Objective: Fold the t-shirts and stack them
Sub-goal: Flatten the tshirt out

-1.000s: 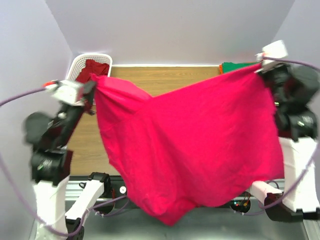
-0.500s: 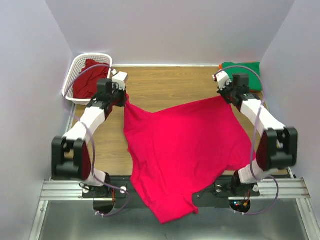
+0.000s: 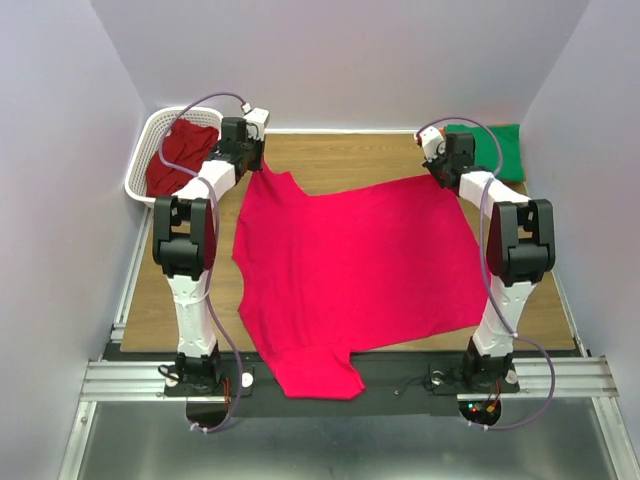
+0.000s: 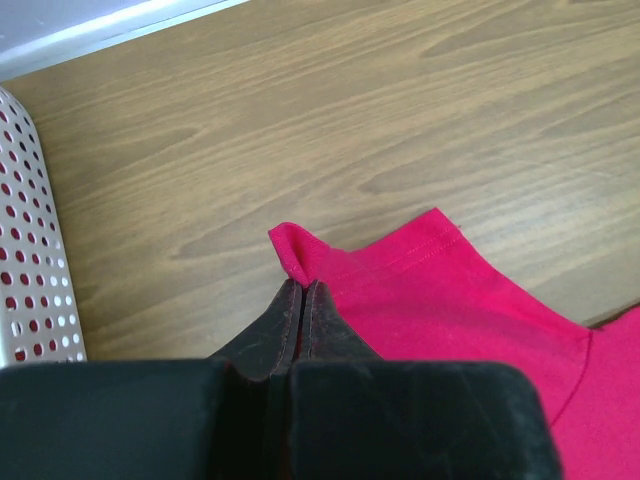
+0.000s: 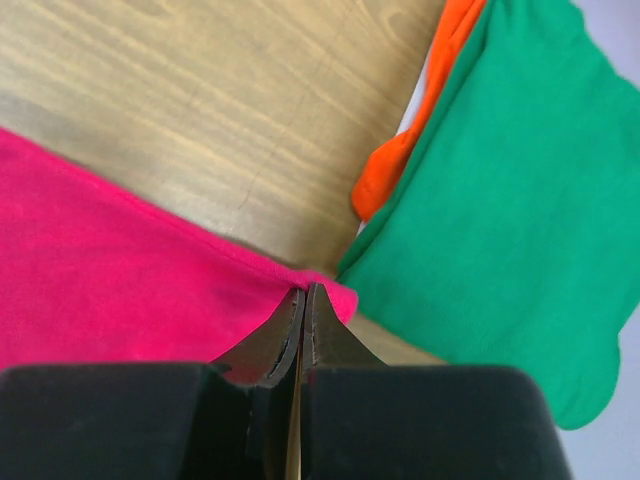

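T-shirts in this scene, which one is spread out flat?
The bright pink-red t-shirt, laid open across the table's middle. The crimson t-shirt is bunched in the basket; the green t-shirt and orange t-shirt lie stacked at the far right corner.

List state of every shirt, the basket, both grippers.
Pink shirt: spread flat on the table, near sleeve hanging over the edge.
Crimson shirt: crumpled in the basket.
Green shirt: folded, lying on the orange shirt.
Orange shirt: under the green, only an edge shows.
Basket: upright, holding the crimson shirt.
Left gripper: shut on a pink shirt corner.
Right gripper: shut on the other far corner.
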You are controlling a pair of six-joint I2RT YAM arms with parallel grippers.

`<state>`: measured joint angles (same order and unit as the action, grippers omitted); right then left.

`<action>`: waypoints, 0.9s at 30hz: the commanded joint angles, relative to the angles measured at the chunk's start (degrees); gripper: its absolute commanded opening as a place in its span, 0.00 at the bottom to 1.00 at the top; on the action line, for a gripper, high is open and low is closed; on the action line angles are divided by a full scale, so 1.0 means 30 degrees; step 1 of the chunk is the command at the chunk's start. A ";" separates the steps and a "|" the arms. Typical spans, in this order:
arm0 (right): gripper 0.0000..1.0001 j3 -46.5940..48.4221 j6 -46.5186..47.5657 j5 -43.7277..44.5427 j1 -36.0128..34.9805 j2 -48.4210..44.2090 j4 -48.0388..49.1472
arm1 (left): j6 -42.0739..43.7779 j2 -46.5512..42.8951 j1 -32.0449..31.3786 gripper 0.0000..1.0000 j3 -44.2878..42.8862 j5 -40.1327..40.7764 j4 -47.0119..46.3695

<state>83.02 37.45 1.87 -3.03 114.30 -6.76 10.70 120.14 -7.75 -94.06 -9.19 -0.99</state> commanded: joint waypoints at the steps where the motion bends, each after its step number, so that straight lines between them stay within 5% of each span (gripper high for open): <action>1: 0.01 0.0861 -0.0237 0.0842 0.0101 0.0278 0.1259 | 0.0593 0.0294 0.0151 0.00 -0.1605 0.0544 -0.0020; 8: 0.01 0.1212 -0.0619 0.0492 0.0130 -0.0129 0.1230 | 0.1119 -0.0638 0.0151 0.00 -0.1373 0.0019 -0.0079; 15: 0.01 0.0102 0.0551 -0.1085 0.0394 -0.1885 0.0849 | 0.2523 -0.5469 0.0034 0.00 0.3539 -0.0627 0.0302; 27: 0.00 -0.2828 0.2952 -0.4372 0.1828 -0.5578 -0.1083 | 0.5073 -1.3381 -0.2249 0.00 1.0051 -0.0891 0.5920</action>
<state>77.47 42.04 -7.09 0.82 102.48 -8.16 21.63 84.40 -12.49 -67.85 -10.57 9.47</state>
